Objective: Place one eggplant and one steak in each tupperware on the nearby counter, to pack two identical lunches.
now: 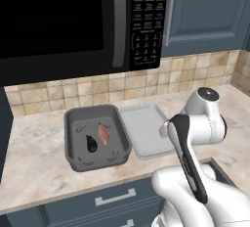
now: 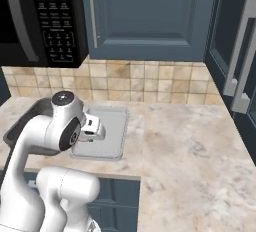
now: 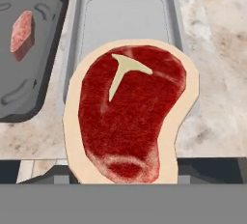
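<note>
A large raw steak (image 3: 128,117) with a pale fat rim sits between the fingers of my gripper (image 3: 126,174), which is shut on it. It hangs above the near end of the pale grey tupperware tray (image 3: 125,20), which lies bare on the counter (image 1: 34,157). Left of that tray stands the dark grey tupperware tub (image 1: 90,109). Inside it are a dark eggplant (image 1: 91,144) and a small red steak (image 1: 103,134). My hand (image 2: 92,127) hovers over the pale tray (image 2: 111,126) at its near end.
A black microwave (image 1: 73,20) hangs above the tub, with blue-grey wall cabinets (image 2: 150,16) beside it and a tiled backsplash behind. Drawer handles (image 1: 114,199) run below the counter edge. Bare worktop (image 2: 185,141) stretches right toward tall cabinet doors (image 2: 240,76).
</note>
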Motion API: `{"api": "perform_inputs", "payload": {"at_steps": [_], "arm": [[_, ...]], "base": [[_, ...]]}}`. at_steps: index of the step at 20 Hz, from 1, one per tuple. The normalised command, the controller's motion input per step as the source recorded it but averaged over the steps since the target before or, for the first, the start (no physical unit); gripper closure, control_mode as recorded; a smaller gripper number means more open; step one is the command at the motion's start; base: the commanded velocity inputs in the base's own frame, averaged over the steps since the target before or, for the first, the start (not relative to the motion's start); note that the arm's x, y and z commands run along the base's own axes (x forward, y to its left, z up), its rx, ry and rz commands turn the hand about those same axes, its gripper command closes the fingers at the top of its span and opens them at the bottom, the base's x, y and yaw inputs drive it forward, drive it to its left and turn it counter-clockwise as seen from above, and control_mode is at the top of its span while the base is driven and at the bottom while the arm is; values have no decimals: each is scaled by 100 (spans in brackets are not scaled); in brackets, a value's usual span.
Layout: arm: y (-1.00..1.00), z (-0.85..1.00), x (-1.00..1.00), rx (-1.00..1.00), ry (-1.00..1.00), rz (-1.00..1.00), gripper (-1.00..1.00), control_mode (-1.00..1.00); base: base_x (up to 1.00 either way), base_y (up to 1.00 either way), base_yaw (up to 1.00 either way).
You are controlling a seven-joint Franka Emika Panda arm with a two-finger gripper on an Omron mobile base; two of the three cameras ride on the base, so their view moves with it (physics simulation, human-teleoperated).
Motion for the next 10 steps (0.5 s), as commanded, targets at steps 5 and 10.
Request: {"api": "perform_inputs", "payload": {"at_steps": [5, 10], "arm": [[-7, -37, 35, 0, 0, 0, 100, -100], [-3, -36, 43, 0, 0, 0, 100, -100]], "base": [[0, 0, 0], [0, 0, 0]]}}
